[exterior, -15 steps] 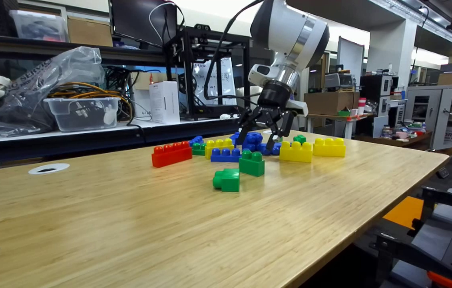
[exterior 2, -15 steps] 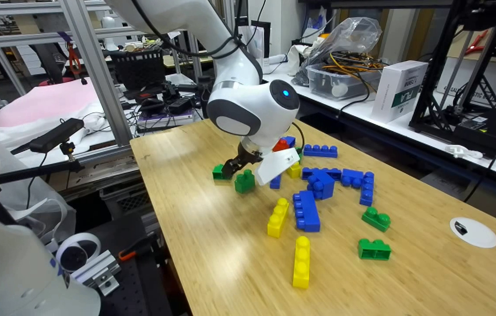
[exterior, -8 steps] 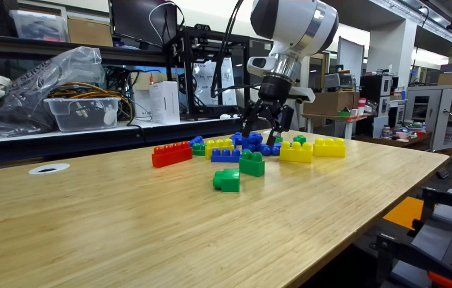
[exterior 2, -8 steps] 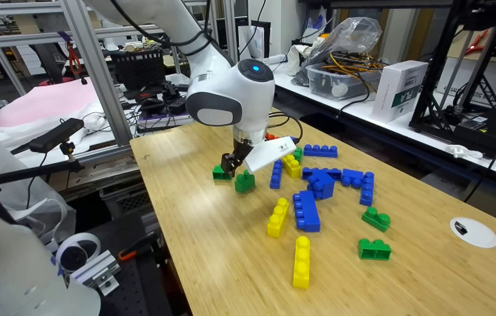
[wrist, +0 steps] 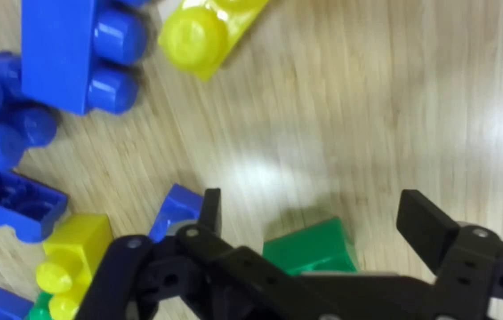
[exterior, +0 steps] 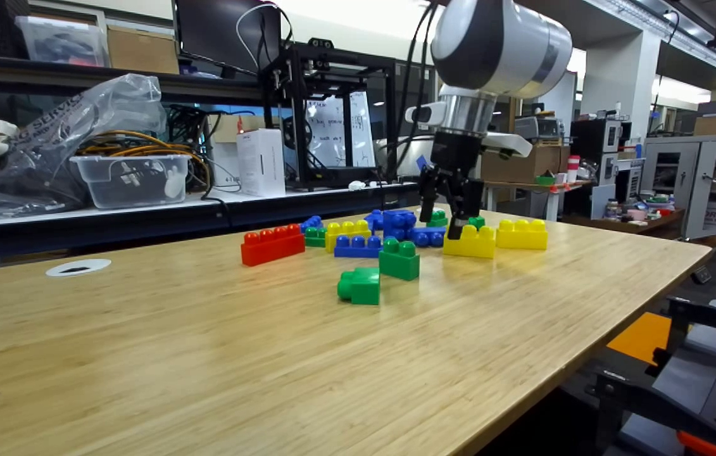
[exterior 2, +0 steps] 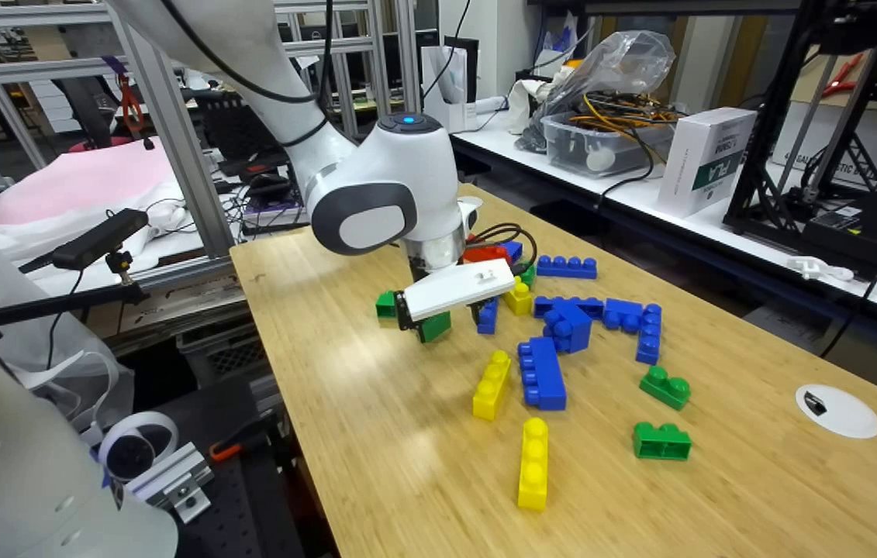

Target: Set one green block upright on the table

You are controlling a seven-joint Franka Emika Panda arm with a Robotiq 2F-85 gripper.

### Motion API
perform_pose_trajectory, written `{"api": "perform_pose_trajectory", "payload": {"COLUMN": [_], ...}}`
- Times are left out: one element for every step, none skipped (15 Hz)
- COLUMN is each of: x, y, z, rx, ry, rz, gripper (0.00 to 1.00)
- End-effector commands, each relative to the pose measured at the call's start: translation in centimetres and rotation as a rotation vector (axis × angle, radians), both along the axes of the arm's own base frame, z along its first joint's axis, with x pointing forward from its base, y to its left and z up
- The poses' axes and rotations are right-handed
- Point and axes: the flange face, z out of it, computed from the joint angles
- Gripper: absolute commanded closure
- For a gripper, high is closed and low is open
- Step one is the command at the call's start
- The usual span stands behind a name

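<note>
Several green blocks are on the light-wood table [exterior: 206, 354]. One green block [exterior: 399, 261] stands studs up; it is partly hidden behind my wrist camera in an exterior view [exterior 2: 435, 328]. Another green block [exterior: 364, 286] lies on its side close by, also seen in an exterior view [exterior 2: 386, 304]. A further green block [exterior 2: 661, 441] lies with its hollow underside showing. My gripper [wrist: 313, 200] is open above the table with nothing held. In the wrist view a green block [wrist: 309, 246] shows below, between the fingers' directions and partly covered by the gripper body.
A small blue brick [exterior 2: 487, 316] is beside the gripper. Yellow bricks [exterior 2: 491, 385] [exterior 2: 533, 465] and a cluster of blue bricks [exterior 2: 566, 325] lie nearby. A red brick [exterior: 273, 244] is farther off. A shelf [exterior: 225, 209] with a 3D printer borders the table.
My arm has shifted rightward in an exterior view, the wrist has turned and become more upright, and its white camera now overlaps a green block. The bricks have not visibly moved.
</note>
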Motion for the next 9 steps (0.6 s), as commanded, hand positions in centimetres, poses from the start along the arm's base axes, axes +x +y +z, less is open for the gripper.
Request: {"api": "perform_pose_trajectory", "payload": {"x": [-0.1, 0.3, 0.7, 1.3, 1.8, 2.2, 2.4, 2.4, 2.4], "y": [-1.6, -1.9, -2.0, -1.9, -1.5, -0.8, 0.2, 1.5, 2.5], "z": [0.6, 1.2, 1.9, 2.7, 3.8, 4.7, 6.1, 7.3, 8.8], "rx": [-0.062, -0.082, -0.104, -0.129, -0.149, -0.174, -0.198, -0.217, -0.237], "ry": [0.011, 0.010, 0.002, -0.006, -0.009, -0.009, -0.005, 0.003, 0.005], "rz": [-0.139, -0.175, -0.200, -0.224, -0.249, -0.275, -0.298, -0.316, -0.333], "gripper": [0.00, 0.00, 0.00, 0.00, 0.00, 0.00, 0.00, 0.00, 0.00]}}
